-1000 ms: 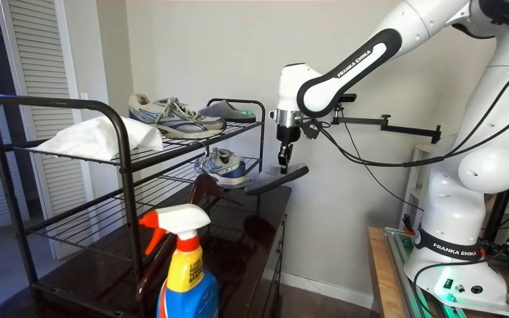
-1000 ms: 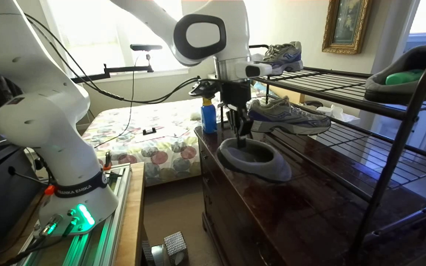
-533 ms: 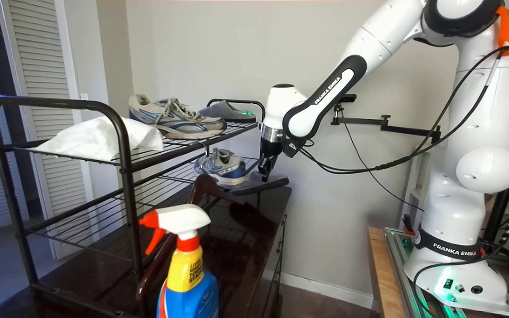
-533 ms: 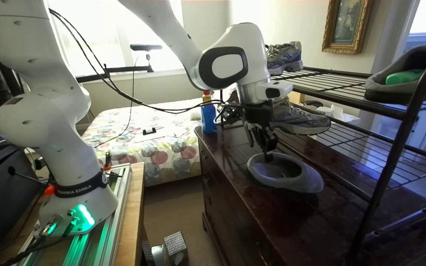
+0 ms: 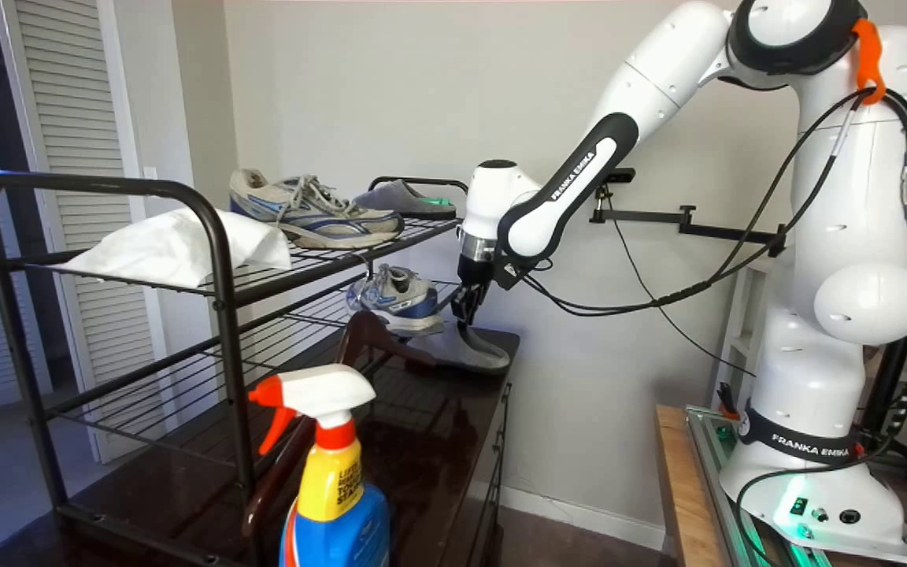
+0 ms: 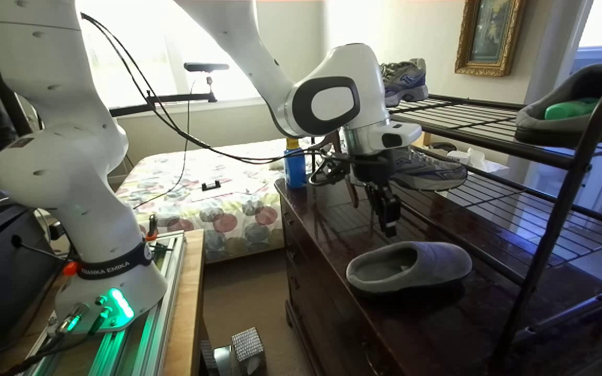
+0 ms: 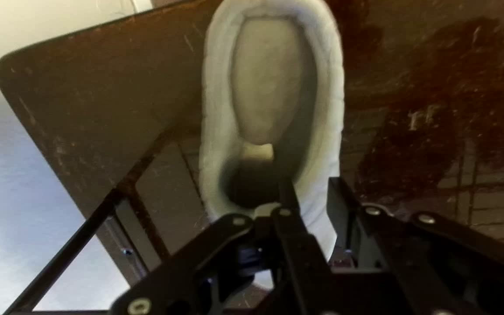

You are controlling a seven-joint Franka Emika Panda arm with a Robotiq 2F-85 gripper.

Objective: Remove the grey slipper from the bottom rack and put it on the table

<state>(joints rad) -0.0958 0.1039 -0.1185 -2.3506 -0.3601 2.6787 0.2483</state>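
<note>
The grey slipper (image 5: 475, 353) lies sole down on the dark brown table (image 5: 453, 449), near the table's end and beside the rack. It also shows in an exterior view (image 6: 437, 263) and in the wrist view (image 7: 274, 83), opening upward. My gripper (image 6: 389, 230) is just above the slipper and looks apart from it. In the wrist view the gripper (image 7: 309, 188) has a gap between its fingers, with the slipper's side seen below through the gap. The bottom rack (image 5: 162, 386) stands beside the slipper and holds a laced sneaker (image 5: 398, 299).
The upper shelf (image 5: 264, 276) holds a sneaker (image 5: 312, 209), another grey slipper with a green insert (image 5: 402, 197) and a white bag (image 5: 178, 248). A hanger (image 5: 367, 339) and a spray bottle (image 5: 335, 488) stand near the rack. The rack's end frame (image 6: 552, 230) rises beside the slipper.
The slipper was held tilted in the air, then moved down and toward the rack. It has left the fingers and lies on the table. The gripper has opened.
</note>
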